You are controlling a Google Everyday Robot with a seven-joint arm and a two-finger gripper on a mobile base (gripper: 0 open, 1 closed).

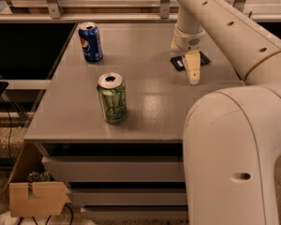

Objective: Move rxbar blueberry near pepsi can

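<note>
Cream gripper point(192, 68) low over the flat dark navy rxbar blueberry point(177, 63), just beneath it; grip state: open. Bar apparently unlifted. Blue pepsi can point(91, 42) well apart, left of gripper in camera view; whole move remains.

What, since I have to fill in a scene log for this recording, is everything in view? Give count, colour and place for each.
rxbar blueberry: one, dark navy, flat on the far right part of the table, partly hidden by the gripper
pepsi can: one, blue, upright at the table's far left
green can: one, green and white with a silver top, upright towards the table's front, left of centre
table: one, grey, middle of the view
drawers: stacked, grey, under the tabletop
cardboard box: one, brown, on the floor at lower left
robot arm: one, white, reaching in from the right over the table's far side
gripper: one, cream, low over the rxbar blueberry
</note>
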